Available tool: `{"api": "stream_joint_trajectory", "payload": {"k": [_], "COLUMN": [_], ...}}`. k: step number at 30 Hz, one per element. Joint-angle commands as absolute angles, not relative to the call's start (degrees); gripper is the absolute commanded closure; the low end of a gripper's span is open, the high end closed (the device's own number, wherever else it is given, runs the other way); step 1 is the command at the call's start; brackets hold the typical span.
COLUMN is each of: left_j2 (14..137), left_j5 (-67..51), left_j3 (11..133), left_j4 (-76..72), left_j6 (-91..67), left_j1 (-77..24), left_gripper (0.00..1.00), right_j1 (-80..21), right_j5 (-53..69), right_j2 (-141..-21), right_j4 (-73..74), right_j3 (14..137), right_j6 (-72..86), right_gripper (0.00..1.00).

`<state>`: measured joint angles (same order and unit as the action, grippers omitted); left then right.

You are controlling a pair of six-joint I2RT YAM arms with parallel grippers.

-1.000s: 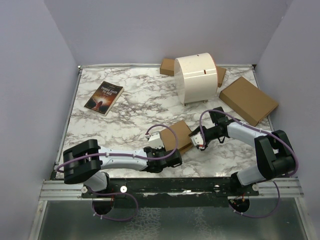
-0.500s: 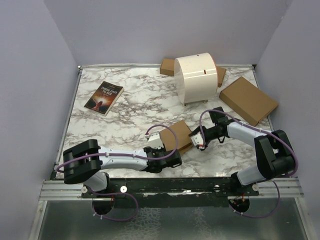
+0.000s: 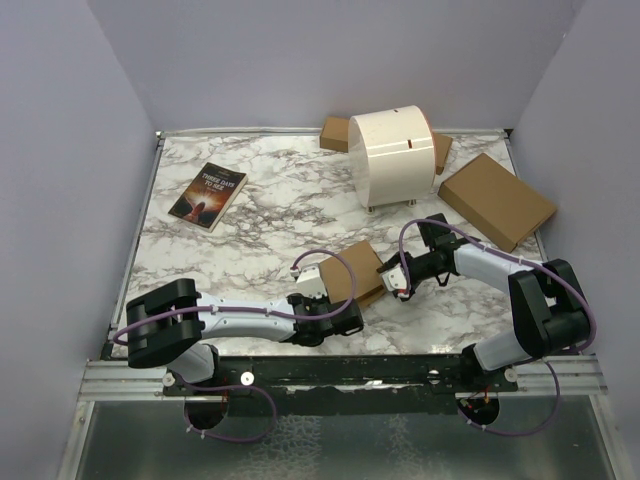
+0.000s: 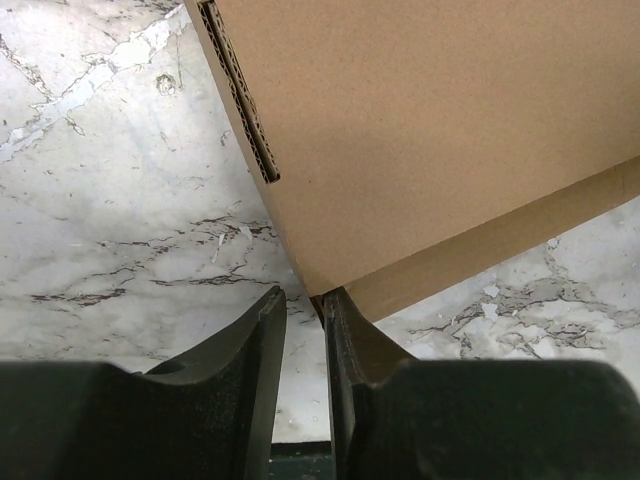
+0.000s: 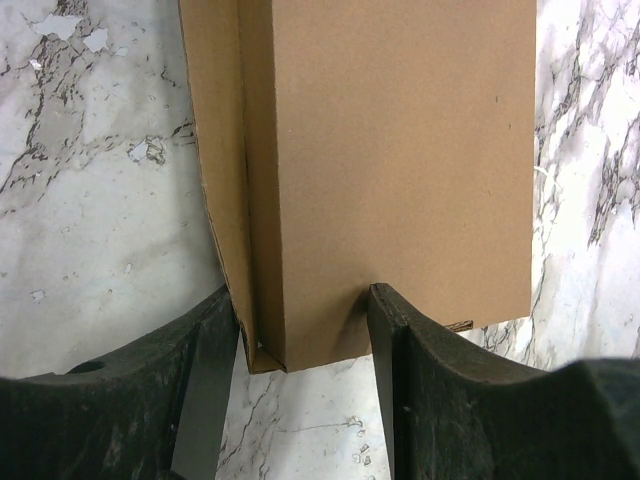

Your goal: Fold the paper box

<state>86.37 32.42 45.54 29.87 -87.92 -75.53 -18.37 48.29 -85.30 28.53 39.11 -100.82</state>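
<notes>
The paper box (image 3: 355, 270), a brown cardboard mailer folded into a thin slab, lies on the marble table between both arms. My right gripper (image 3: 384, 273) holds its right end: in the right wrist view the gripper (image 5: 300, 300) is shut across the box (image 5: 400, 150), one finger on the side flap, the other on the top face. My left gripper (image 3: 338, 302) is at the box's near corner. In the left wrist view its jaws (image 4: 303, 295) stand a narrow slit apart with only marble between them, and the box corner (image 4: 400, 150) touches the right fingertip (image 4: 335, 300).
A book (image 3: 208, 195) lies at the back left. A white cylindrical device (image 3: 393, 155) stands at the back, with cardboard pieces (image 3: 335, 133) behind it. A larger brown cardboard box (image 3: 497, 200) sits at the back right. Purple walls close in three sides of the table.
</notes>
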Motion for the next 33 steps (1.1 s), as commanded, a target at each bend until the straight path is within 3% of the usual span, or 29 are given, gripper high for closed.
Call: {"api": "stream_joint_trajectory", "payload": {"k": [1,9,22,28,33], "left_j2": [86.05,85.9,78.42,73.76,74.93], "left_j5": [32.17,33.21,33.32,30.29,29.28], "left_j3": [45.81,47.55,44.93,39.31,37.09], "left_j4": [33.11,32.82,27.27,21.93,17.29], "left_j6": [-87.33,-85.26,-73.92,-72.4,-73.26], "left_j1": [-76.05,-76.03,-77.37,-77.61,-77.61], "left_gripper": [0.75,0.57,0.54,0.74,0.75], "right_j1": [-18.72,-18.72,-18.72,-18.71,-18.72], "right_j5": [47.37,47.37,47.42,47.46,47.37], "right_j2": [-87.1,-87.06,-87.18,-87.27,-87.31], "right_j4": [31.9,31.99,31.99,31.99,32.04], "right_j3": [39.05,38.96,39.06,39.13,39.19], "right_j6": [-100.07,-100.17,-100.12,-100.15,-100.11], "right_gripper": [0.48,0.48,0.48,0.48,0.48]}}
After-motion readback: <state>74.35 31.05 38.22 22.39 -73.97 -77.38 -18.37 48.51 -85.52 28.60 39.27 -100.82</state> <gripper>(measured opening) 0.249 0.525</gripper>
